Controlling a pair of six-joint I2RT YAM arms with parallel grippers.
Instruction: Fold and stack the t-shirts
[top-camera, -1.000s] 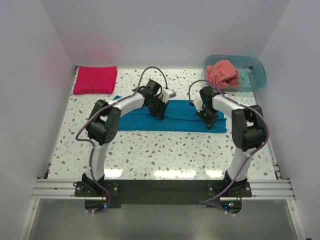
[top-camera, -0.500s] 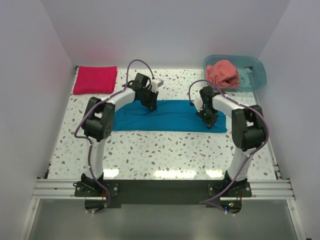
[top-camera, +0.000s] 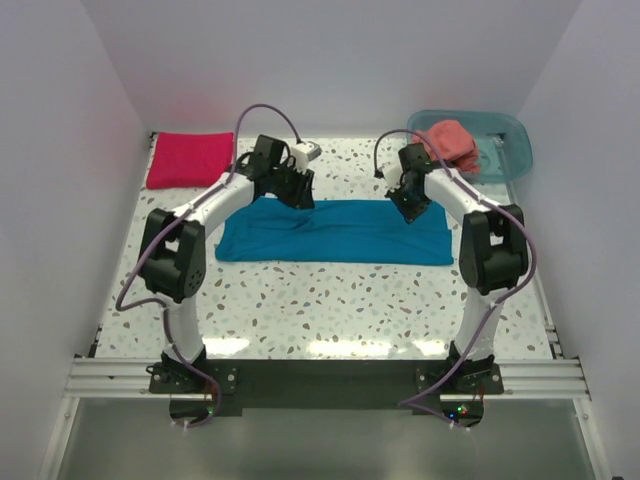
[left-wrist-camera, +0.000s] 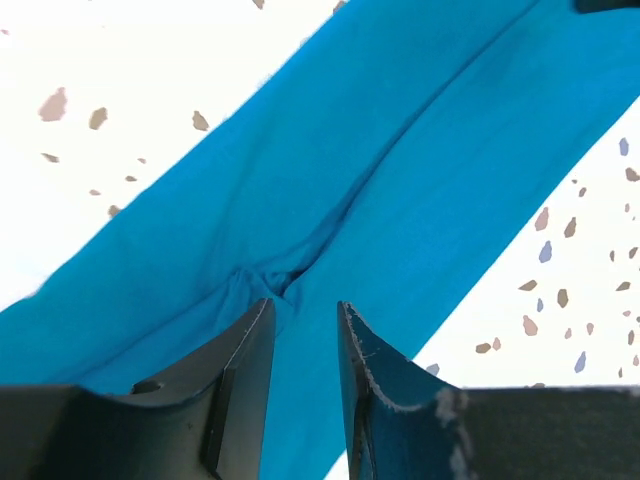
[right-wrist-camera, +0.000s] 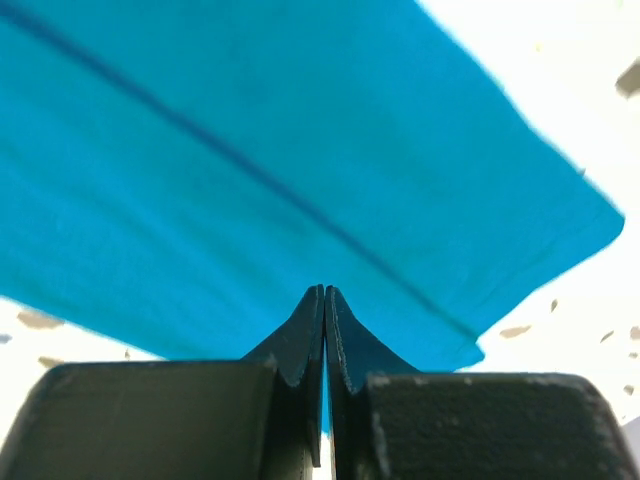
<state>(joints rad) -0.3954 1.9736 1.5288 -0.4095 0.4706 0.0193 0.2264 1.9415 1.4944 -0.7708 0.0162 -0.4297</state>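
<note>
The teal-blue t-shirt (top-camera: 340, 232) lies as a long folded strip across the middle of the table. My left gripper (top-camera: 298, 194) hovers over its far edge, left of centre. In the left wrist view the left gripper (left-wrist-camera: 303, 310) has its jaws a little apart and empty, just above a pucker in the cloth (left-wrist-camera: 400, 170). My right gripper (top-camera: 410, 207) is over the far edge on the right. In the right wrist view the right gripper (right-wrist-camera: 324, 292) is shut with flat cloth (right-wrist-camera: 250, 170) below it. The crimson t-shirt (top-camera: 190, 159) lies folded at the back left. The salmon t-shirt (top-camera: 446, 144) is bunched up in the tub.
A translucent teal plastic tub (top-camera: 508, 150) stands at the back right corner. White walls close in the table on the left, right and back. Speckled tabletop (top-camera: 330, 300) shows between the shirt and the arm bases.
Both grippers have moved from the middle of the teal-blue strip toward its far edge, the left one also to the left. The strip now lies wider and reaches further left.
</note>
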